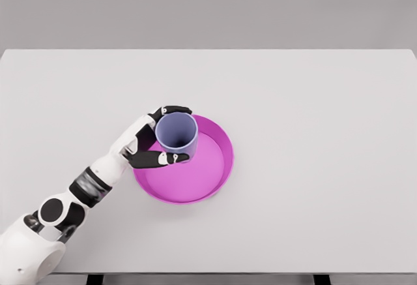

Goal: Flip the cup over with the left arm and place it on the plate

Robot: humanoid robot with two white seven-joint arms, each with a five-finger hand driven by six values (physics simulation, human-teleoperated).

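Grey wall behind; white bench (313, 102) carries a magenta plate (195, 177). Head view: lavender cup (176, 132), mouth up, sits over the plate's upper-left rim. Likely light, rigid, smooth-walled; best held around the side wall. Left robot hand (156, 138) wraps it, fingers (172, 110) behind, thumb (163, 159) in front, closed on the wall. Right arm not visible.

No readable text, labels, numbers or signs anywhere.

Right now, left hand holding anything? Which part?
Yes: the left hand grips the cup around its side wall, opening up, over the plate.
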